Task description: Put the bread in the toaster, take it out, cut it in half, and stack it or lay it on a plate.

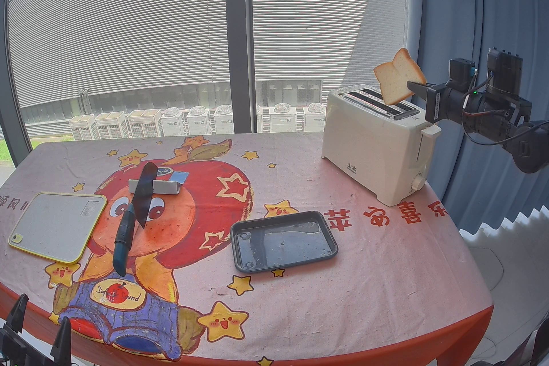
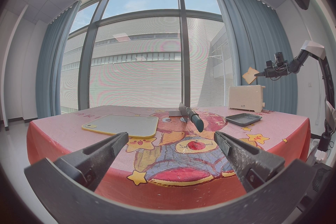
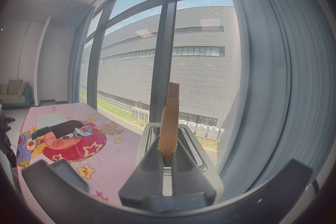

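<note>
A slice of bread (image 1: 397,75) hangs tilted in the air just above the slots of the white toaster (image 1: 374,147) at the table's back right. My right gripper (image 1: 416,87) is shut on the slice's edge; the wrist view shows the bread (image 3: 169,121) edge-on between the fingers, over the toaster (image 3: 190,151). A dark tray (image 1: 284,240) lies in the middle of the table. A knife (image 1: 132,215) with a blue handle leans on a small rest at the left, beside a pale cutting board (image 1: 57,225). My left gripper (image 2: 171,151) is open, off the table's front edge.
A window and a grey-blue curtain (image 1: 486,12) stand close behind the toaster and the right arm. The tablecloth (image 1: 366,281) is bare in front of the toaster and around the tray.
</note>
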